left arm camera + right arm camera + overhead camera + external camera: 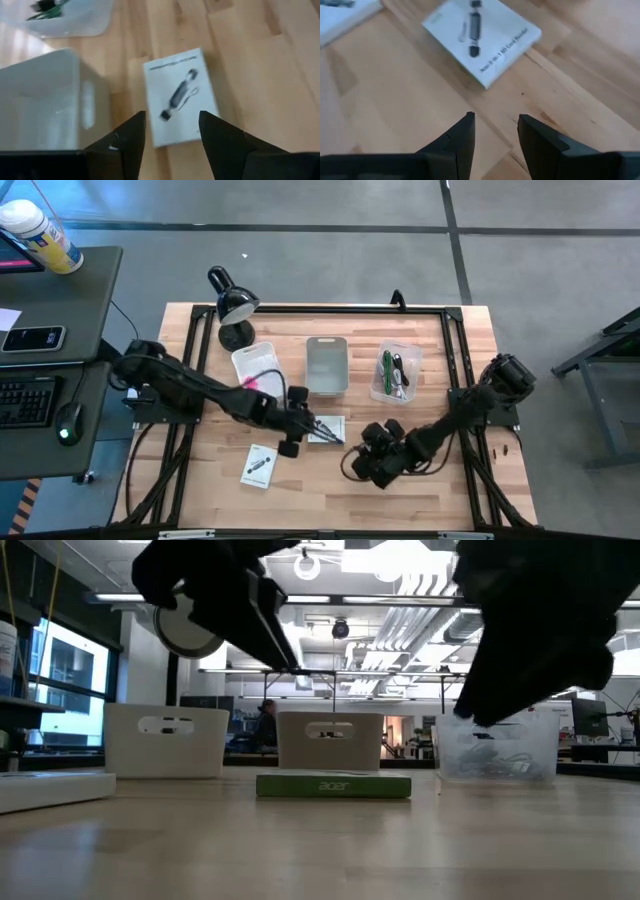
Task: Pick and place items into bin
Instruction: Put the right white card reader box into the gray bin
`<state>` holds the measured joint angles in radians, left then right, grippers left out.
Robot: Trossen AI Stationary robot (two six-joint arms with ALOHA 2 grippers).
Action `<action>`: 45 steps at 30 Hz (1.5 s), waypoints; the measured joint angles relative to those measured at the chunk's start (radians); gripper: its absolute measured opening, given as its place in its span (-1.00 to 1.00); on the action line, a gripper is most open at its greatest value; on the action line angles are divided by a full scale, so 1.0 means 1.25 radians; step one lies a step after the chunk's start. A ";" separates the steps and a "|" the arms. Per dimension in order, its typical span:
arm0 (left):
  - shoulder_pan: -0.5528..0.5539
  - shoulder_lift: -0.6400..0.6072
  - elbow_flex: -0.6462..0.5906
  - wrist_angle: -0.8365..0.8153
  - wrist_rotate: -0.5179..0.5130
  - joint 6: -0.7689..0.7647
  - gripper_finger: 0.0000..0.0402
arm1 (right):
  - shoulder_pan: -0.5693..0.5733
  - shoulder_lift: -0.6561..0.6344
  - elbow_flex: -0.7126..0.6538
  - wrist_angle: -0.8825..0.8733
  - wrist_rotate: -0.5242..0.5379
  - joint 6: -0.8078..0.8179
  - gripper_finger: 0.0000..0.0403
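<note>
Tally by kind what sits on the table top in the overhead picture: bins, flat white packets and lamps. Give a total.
Bins: 3 (white bin, grey bin, clear bin)
Flat white packets: 2 (first packet, second packet)
Lamps: 1 (black lamp)
Total: 6

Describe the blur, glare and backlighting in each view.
High view: evenly lit and sharp. Low view: both arms are dark blurred silhouettes against bright ceiling lights. Left wrist view: the flat white packet with a dark part is soft with motion blur. Right wrist view: blur too, glare on wood.
</note>
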<state>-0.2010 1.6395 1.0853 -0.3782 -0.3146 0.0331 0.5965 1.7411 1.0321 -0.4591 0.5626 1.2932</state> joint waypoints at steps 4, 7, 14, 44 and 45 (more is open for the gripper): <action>-0.010 0.048 0.000 0.028 0.013 -0.018 -0.20 | -0.045 0.030 0.000 0.019 -0.114 0.040 -0.31; -0.008 0.068 -0.001 0.025 0.022 -0.027 -0.22 | -0.062 0.048 0.000 0.031 -0.158 0.071 -0.31; -0.008 0.076 0.000 0.030 0.025 -0.030 -0.22 | -0.088 0.048 0.000 0.096 -0.142 0.095 -0.31; -0.024 0.121 0.000 0.006 0.013 0.009 -0.22 | -0.225 0.046 -0.001 0.100 -0.264 0.186 -0.31; -0.024 0.122 -0.001 0.000 0.015 0.009 -0.22 | -0.229 0.046 -0.001 0.101 -0.269 0.183 -0.31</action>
<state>-0.2314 1.7922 1.0842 -0.3781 -0.2953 0.0443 0.3108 1.7992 1.0313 -0.3325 0.2263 1.5218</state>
